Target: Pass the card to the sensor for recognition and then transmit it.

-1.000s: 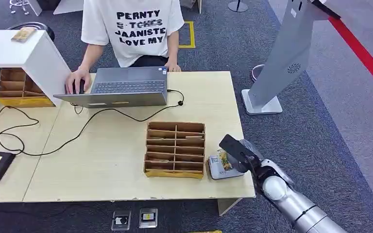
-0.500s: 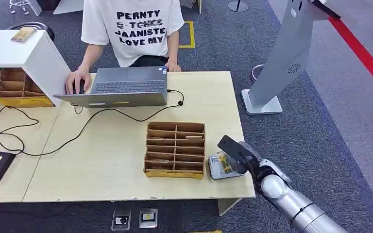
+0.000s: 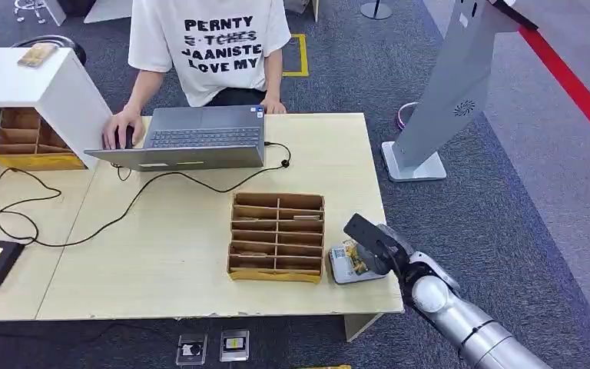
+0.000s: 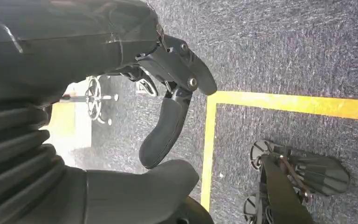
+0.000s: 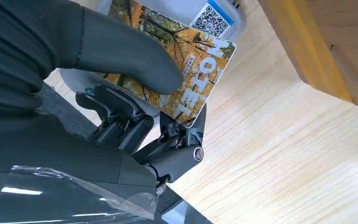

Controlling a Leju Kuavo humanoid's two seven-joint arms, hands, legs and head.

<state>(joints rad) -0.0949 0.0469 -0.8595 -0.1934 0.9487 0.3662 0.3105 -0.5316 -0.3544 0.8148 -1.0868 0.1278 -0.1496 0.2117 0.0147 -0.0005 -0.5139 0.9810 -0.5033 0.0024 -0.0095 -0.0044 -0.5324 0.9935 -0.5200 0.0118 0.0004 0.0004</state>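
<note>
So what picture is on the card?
Yellow-orange autumn trees with white "HOTEL" lettering on the card, clearest in right wrist view.

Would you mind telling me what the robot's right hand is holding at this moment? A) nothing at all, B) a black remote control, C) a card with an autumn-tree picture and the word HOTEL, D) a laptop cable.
C: the right wrist view shows the right hand with its thumb pressed on a card printed with orange trees and HOTEL, held over the grey sensor at the table edge.
</note>
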